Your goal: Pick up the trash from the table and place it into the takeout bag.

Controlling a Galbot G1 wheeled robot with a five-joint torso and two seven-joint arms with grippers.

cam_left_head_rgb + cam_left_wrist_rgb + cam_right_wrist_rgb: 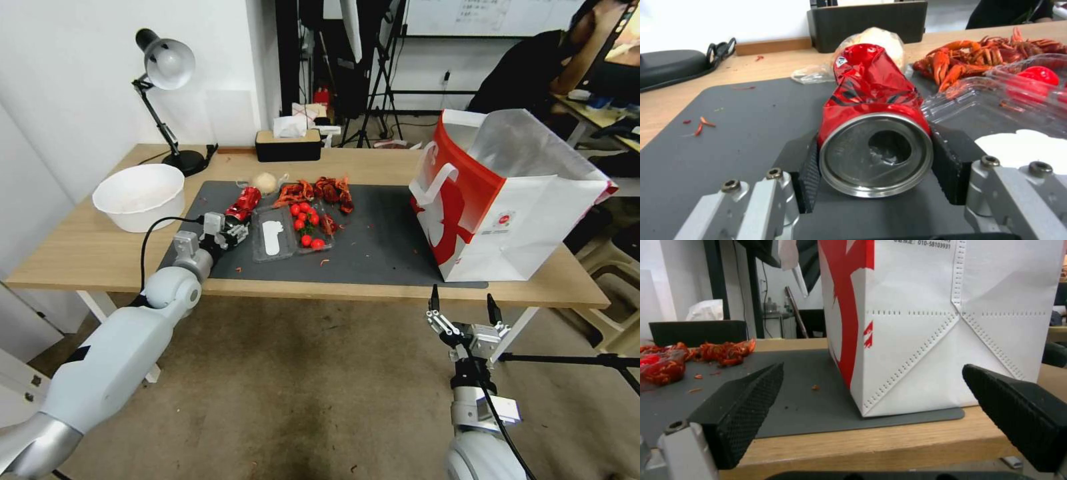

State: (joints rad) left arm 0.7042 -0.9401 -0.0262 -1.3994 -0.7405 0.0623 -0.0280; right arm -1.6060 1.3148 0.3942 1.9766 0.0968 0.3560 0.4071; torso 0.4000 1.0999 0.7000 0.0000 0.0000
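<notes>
A crushed red can (245, 202) (871, 96) lies on the dark grey mat (380, 247) at the table's (80, 253) left side. My left gripper (233, 230) (876, 150) is shut on the can's open end, one pad against each side. Just behind the can sits a beige wad (265, 182) (880, 36) in clear film. Red crayfish shells (319, 190) (978, 56) and a clear plastic tray (287, 233) holding cherry tomatoes lie to its right. The takeout bag (513, 200) (925, 323) stands open on the right. Below the table's front edge, facing the bag, my right gripper (462, 303) (871, 406) is open.
A white bowl (140, 195) stands at the table's left, a desk lamp (167, 67) behind it, and a black tissue box (289, 143) at the back edge. Small red scraps dot the mat. A tripod leg (573, 360) and stools stand to the right of the table.
</notes>
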